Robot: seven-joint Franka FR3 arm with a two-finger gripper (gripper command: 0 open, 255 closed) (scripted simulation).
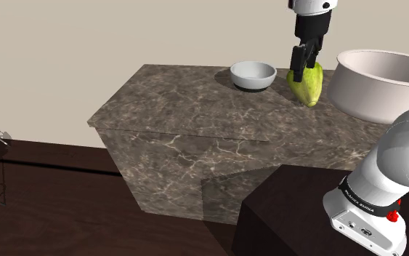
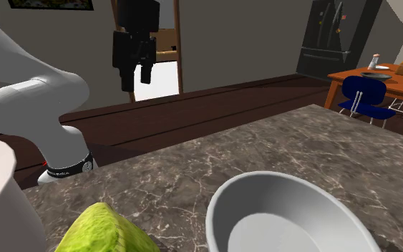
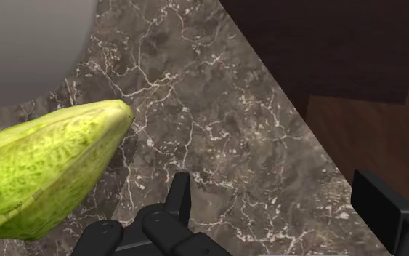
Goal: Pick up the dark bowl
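Where the veined brown marble counter [image 1: 173, 109] runs bare toward its near edge, at seven o'clock of the bowl, open room lies. Near the far edge sits the round grey bowl [image 1: 253, 73], smooth, dark underneath. At its three o'clock lies a crinkled green leafy head [image 1: 308, 87], then a big white pot [image 1: 381, 84]. At the greens' twelve o'clock hangs the gripper [image 1: 303, 64], fingers spread wide, clasping nothing.
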